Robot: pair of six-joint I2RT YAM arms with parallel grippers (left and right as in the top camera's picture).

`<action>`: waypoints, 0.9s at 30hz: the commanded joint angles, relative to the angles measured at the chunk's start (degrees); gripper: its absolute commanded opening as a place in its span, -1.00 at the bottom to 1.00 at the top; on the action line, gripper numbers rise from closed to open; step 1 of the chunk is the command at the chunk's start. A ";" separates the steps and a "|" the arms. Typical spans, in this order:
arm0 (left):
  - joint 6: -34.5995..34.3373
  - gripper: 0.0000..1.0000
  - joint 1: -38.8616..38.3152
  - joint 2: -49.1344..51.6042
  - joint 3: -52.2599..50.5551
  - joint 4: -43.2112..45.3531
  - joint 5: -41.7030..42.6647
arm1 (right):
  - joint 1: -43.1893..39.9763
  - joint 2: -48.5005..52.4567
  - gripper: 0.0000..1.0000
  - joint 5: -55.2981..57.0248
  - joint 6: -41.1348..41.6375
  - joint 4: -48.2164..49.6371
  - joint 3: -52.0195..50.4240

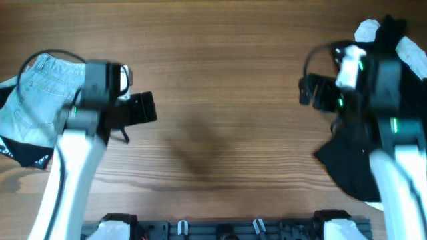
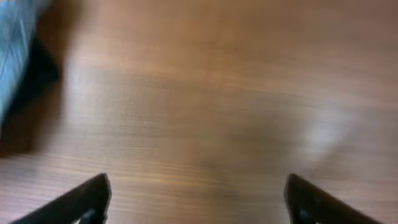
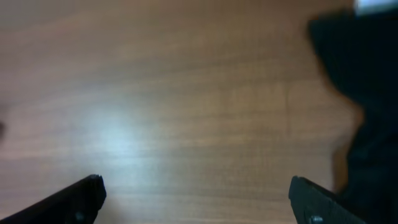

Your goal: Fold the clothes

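Note:
A folded light-blue denim garment lies at the far left of the table on top of a black garment. Its blue edge shows at the top left of the left wrist view. A black garment lies crumpled at the right, partly under the right arm, and shows at the right of the right wrist view. White cloth lies behind it. My left gripper is open and empty above bare wood. My right gripper is open and empty above bare wood.
The wooden table spans the view. A black rail with clips runs along the front edge.

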 commanded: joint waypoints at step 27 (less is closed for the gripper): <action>-0.72 1.00 -3.26 -32.74 -18.91 2.54 -1.38 | 1.84 -25.66 1.00 3.65 3.37 3.69 -31.52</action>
